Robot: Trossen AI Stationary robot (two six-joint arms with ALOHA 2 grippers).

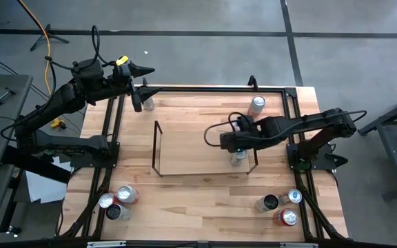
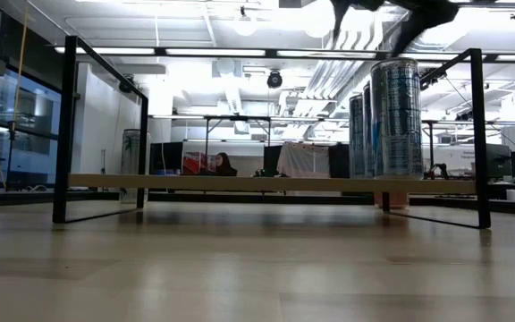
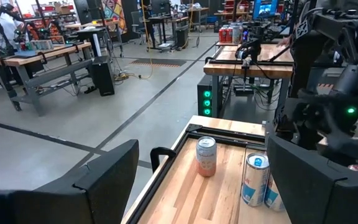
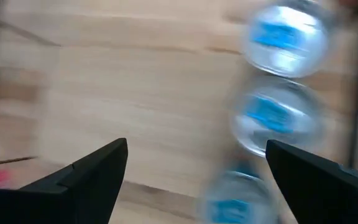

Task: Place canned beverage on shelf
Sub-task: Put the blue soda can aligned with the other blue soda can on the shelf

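The shelf (image 1: 191, 148) is a low wood board with black wire frames at both short ends; it lies mid-table. A row of three blue-topped cans (image 4: 269, 118) stands upright on its right end; in the low view they show as tall blue cans (image 2: 396, 116) on the board (image 2: 240, 183). My right gripper (image 1: 227, 143) hangs above those cans, slanting down, open (image 4: 197, 168), with nothing between its fingers. My left gripper (image 1: 145, 79) waits raised over the table's far left corner, open (image 3: 207, 180) and holding nothing.
A pink can (image 1: 256, 105) stands at the far right and a pale can (image 1: 148, 103) under the left gripper. Three cans (image 1: 118, 200) cluster at the near left corner and three more (image 1: 281, 205) at the near right. Black rails (image 1: 212, 88) border the tabletop.
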